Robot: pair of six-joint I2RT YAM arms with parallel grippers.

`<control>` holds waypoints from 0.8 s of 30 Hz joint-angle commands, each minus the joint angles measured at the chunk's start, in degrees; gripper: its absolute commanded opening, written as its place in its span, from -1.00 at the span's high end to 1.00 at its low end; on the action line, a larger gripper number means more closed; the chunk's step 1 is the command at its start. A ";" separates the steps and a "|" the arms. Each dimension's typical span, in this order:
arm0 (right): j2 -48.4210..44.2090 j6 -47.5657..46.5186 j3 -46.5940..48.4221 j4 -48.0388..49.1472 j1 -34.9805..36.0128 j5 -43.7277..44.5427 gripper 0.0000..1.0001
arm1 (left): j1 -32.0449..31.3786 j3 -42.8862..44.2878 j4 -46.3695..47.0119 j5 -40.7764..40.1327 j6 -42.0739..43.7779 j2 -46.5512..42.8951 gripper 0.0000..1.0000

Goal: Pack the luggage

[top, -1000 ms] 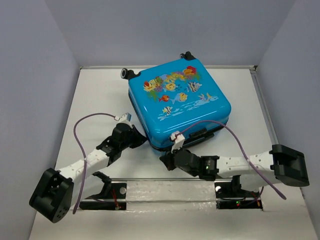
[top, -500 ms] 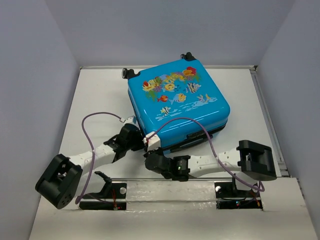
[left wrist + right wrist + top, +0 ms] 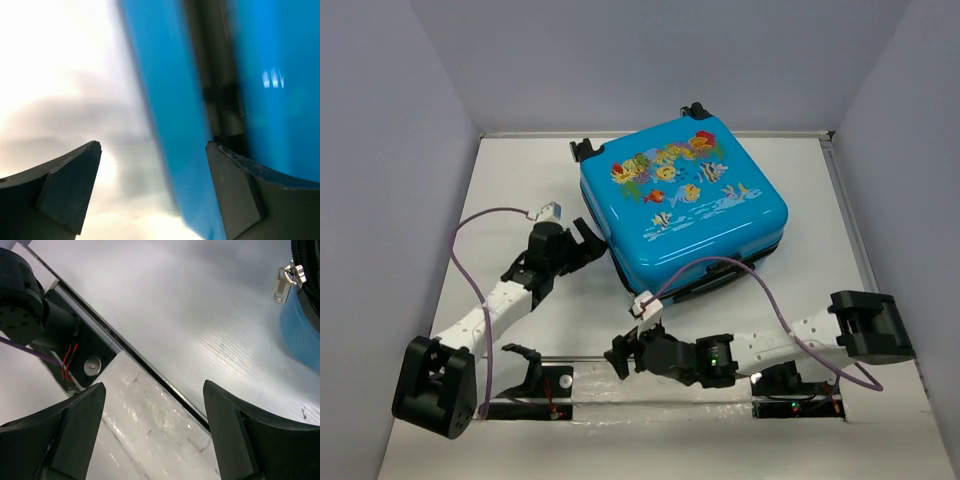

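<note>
Both grippers were shut at the near edge of the suitcase a second ago. They now stand spread and empty: the left gripper just beside its left side, the right gripper withdrawn toward the arm bases. The suitcase lies closed, fish-print up, at the table's far middle, so closing appears complete.

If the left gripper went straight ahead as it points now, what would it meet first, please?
Most likely the luggage: its blue side wall fills the space ahead of the open left gripper, though depth is unclear.
</note>
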 commanded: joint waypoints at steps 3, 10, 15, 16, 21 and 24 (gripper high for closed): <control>-8.50 10.52 -3.70 -10.59 0.47 -1.57 -0.70 | 7.42 11.75 5.76 4.17 -0.35 -3.19 -0.98; -11.57 28.35 -8.79 -28.70 0.47 4.47 0.36 | 12.70 27.38 5.23 10.93 -1.50 7.06 -0.98; -18.34 38.04 -12.13 -37.50 0.47 7.65 0.86 | 14.20 39.69 4.62 13.93 -2.20 21.39 -0.98; -20.17 38.04 -12.83 -37.85 0.47 8.00 0.86 | 14.37 41.71 4.09 14.36 -1.85 23.41 -0.98; -23.62 41.02 -13.80 -43.56 0.47 8.79 0.86 | 14.81 53.23 0.04 16.39 -1.06 35.29 -0.98; -26.16 43.05 -14.94 -45.50 0.47 8.53 0.86 | 14.90 56.74 -0.04 15.77 -1.76 38.71 -0.98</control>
